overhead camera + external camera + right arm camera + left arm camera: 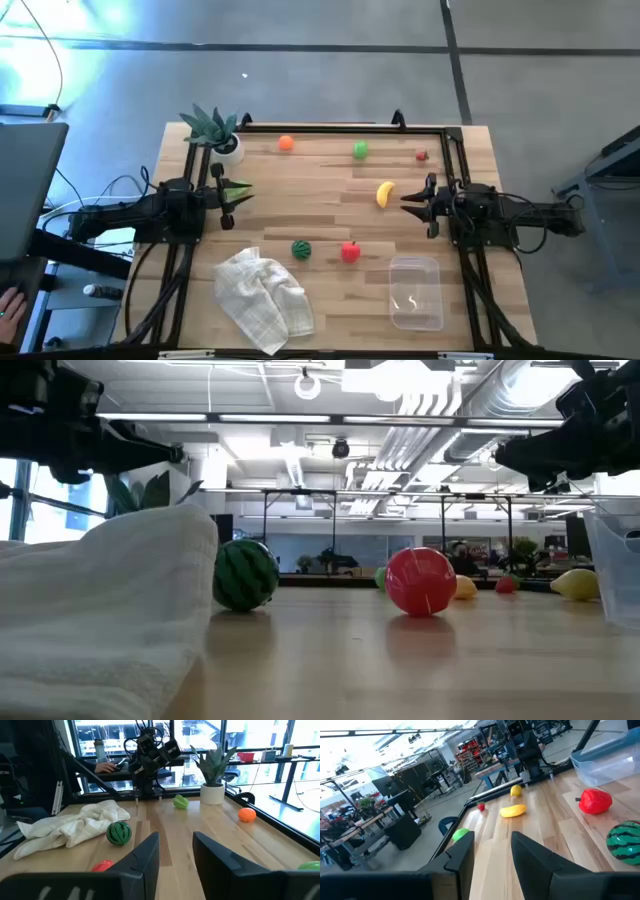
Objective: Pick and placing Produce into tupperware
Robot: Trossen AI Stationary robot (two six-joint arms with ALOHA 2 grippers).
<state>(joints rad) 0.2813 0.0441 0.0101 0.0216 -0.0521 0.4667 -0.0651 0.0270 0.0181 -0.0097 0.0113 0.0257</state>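
Toy produce lies scattered on the wooden table: an orange ball (pixel 286 143), a green piece (pixel 360 150), a small red piece (pixel 421 155), a yellow banana (pixel 385 193), a striped melon (pixel 301 249), a red piece (pixel 350 252) and a green piece (pixel 238 187). The clear tub (pixel 415 292) stands upright near the right front corner. My left gripper (pixel 222 200) hovers open at the table's left side, beside that green piece. My right gripper (pixel 415 200) hovers open at the right side, just right of the banana. Both wrist views show parted fingers with nothing between them, the left gripper (pixel 492 850) and the right gripper (pixel 176 850).
A crumpled white checked cloth (pixel 262 298) lies at the near edge, left of the tub. A spiky green plant in a white pot (pixel 215 128) stands at the far left corner. A dark rail frame (pixel 400 126) runs along the table's far and side edges. A person's hand (pixel 8 305) shows at far left.
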